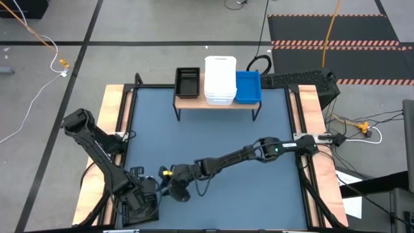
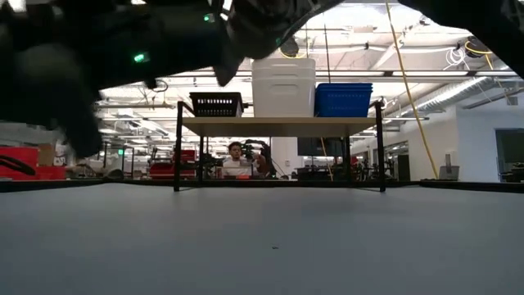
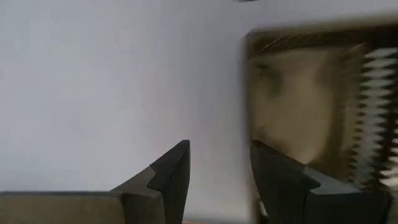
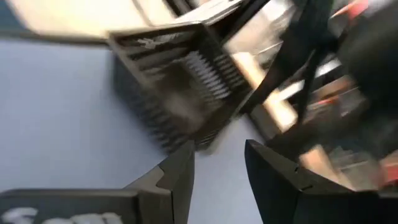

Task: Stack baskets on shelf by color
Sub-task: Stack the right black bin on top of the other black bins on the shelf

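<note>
1. High view: the shelf (image 1: 217,101) is seen at the far edge of the surface (image 1: 213,149), carrying a black basket (image 1: 187,82), a white stack (image 1: 220,80) and a blue basket (image 1: 248,87) side by side. The left gripper (image 1: 143,200) and right gripper (image 1: 176,186) are met near the front-left corner, by a dark basket (image 1: 134,208).
2. Low view: the height of each stack is shown (hidden from above); the white stack stands tallest.
3. Left wrist view: the fingers (image 3: 171,180) are spread, gripping nothing, with the basket wall just beside one.
4. Right wrist view: its fingers (image 4: 177,177) are likewise parted and empty, the meshed basket lying ahead.
5. Risk, as judged: with both arms crowded together, a collision or a nudged basket could be caused.
</note>
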Controlling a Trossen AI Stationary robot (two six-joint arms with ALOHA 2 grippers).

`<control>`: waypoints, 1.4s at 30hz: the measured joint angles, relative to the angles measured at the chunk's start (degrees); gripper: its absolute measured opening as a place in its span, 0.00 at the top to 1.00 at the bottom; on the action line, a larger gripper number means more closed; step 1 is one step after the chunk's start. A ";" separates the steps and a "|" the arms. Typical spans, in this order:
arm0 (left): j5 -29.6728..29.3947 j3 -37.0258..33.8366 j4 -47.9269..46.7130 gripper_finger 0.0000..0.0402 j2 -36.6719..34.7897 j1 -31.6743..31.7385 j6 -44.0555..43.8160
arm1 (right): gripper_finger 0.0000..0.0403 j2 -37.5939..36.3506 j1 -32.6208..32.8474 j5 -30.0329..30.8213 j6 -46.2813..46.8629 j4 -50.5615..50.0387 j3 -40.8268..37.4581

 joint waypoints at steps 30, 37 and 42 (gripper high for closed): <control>-1.70 -8.34 6.71 0.58 -0.07 9.46 -0.77 | 0.67 2.63 3.85 0.31 -7.60 2.16 -0.14; 11.67 -8.34 5.98 0.58 -0.12 6.71 -7.69 | 0.67 2.62 3.47 -4.08 -7.57 3.41 -0.15; 16.50 -8.34 6.11 0.58 -0.14 4.12 -11.42 | 0.67 2.63 3.50 -4.29 -8.08 7.45 -0.13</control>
